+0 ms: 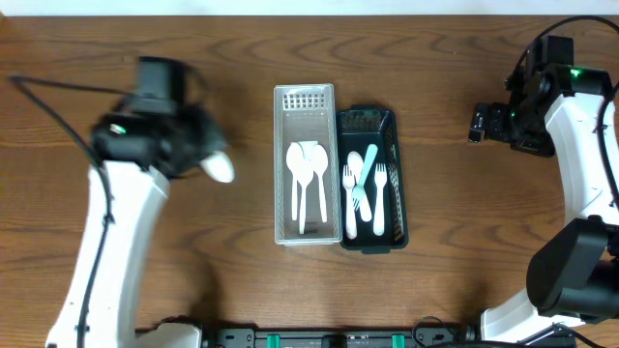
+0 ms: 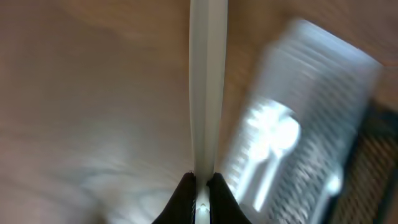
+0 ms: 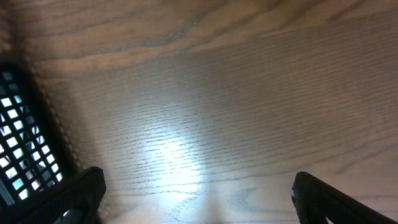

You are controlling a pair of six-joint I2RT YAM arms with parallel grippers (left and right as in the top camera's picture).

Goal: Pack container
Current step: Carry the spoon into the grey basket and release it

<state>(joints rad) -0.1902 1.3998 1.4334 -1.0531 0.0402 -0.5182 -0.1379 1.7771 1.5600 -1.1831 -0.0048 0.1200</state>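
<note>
My left gripper point(image 1: 198, 155) is shut on a white plastic spoon point(image 1: 219, 167) and holds it above the table, left of the containers. In the left wrist view the spoon's handle point(image 2: 208, 87) runs straight up from the closed jaws point(image 2: 201, 180). A white slotted basket point(image 1: 281, 164) holds three white spoons point(image 1: 307, 174). Against its right side, a dark basket point(image 1: 400, 184) holds white forks point(image 1: 354, 191) and a light blue utensil point(image 1: 369, 162). My right gripper point(image 1: 481, 123) is open and empty above bare wood at the far right.
The white basket point(image 2: 323, 81) and the dark basket point(image 2: 379, 162) are blurred at the right of the left wrist view. The dark basket's mesh corner point(image 3: 25, 143) is at the left of the right wrist view, beside the open jaws point(image 3: 199, 186).
</note>
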